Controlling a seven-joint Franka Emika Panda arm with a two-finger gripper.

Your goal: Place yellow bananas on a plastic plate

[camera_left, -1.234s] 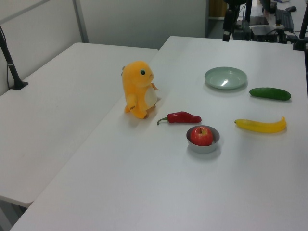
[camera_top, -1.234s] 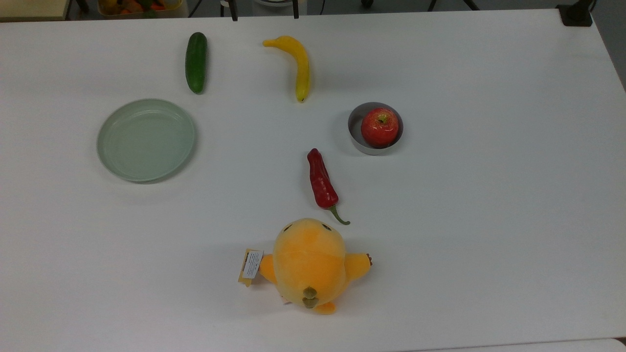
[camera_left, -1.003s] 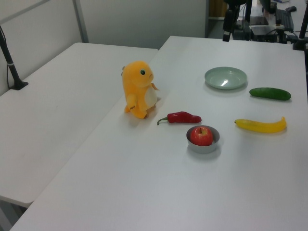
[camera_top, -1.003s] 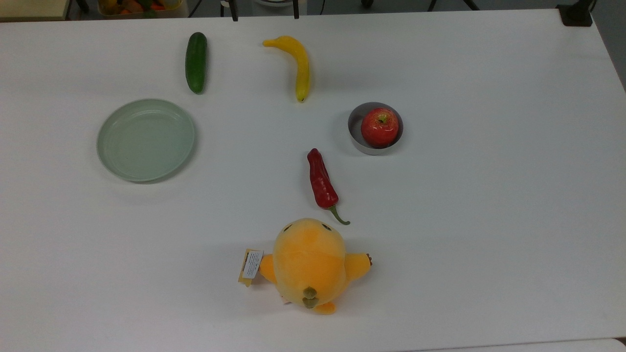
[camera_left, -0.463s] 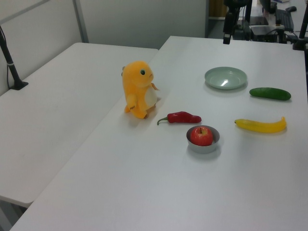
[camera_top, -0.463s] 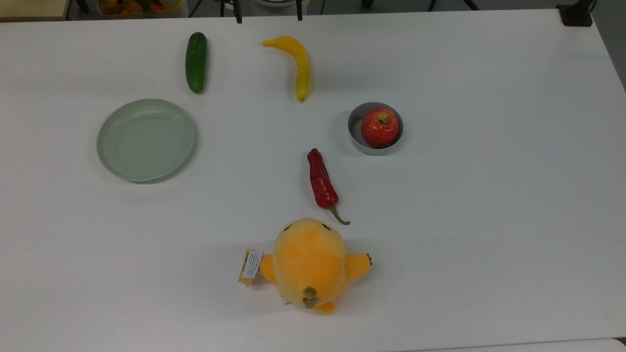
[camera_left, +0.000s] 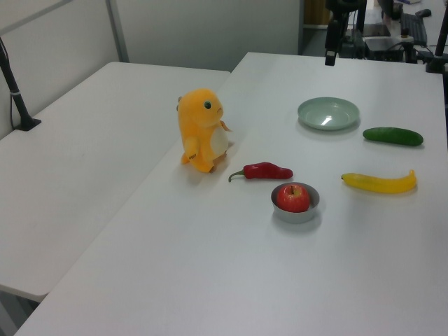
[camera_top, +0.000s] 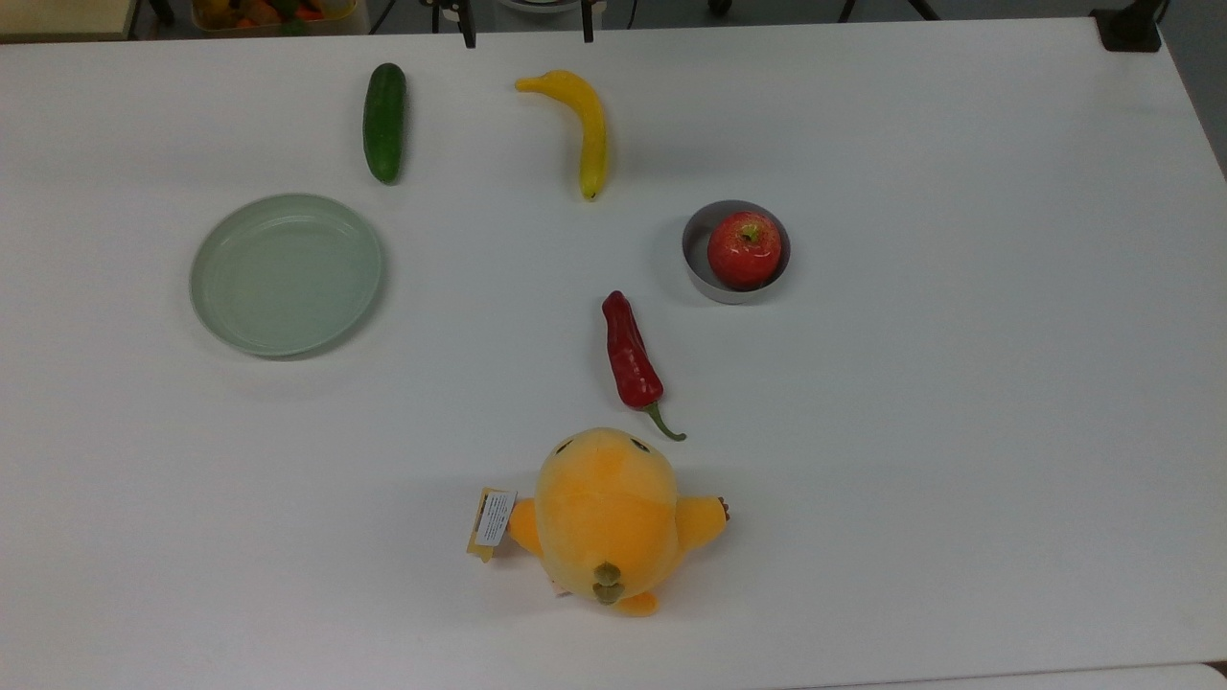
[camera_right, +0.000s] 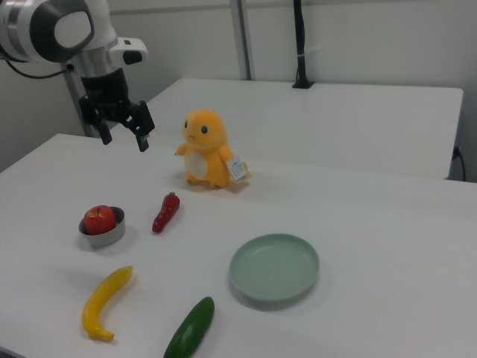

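I see the gripper (camera_right: 123, 136) raised above the table (camera_top: 959, 431), jaws spread and empty. The banana (camera_top: 587, 125) lies between cucumber (camera_top: 384, 121) and bowl (camera_top: 705, 278), well apart from the plate (camera_top: 286, 274).

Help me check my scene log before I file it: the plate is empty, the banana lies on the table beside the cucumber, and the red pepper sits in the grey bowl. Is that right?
One detail is wrong. The grey bowl holds the apple, not the red pepper, which lies on the table beside it, as the top view shows. The plate is empty, and the banana lies beside the cucumber.
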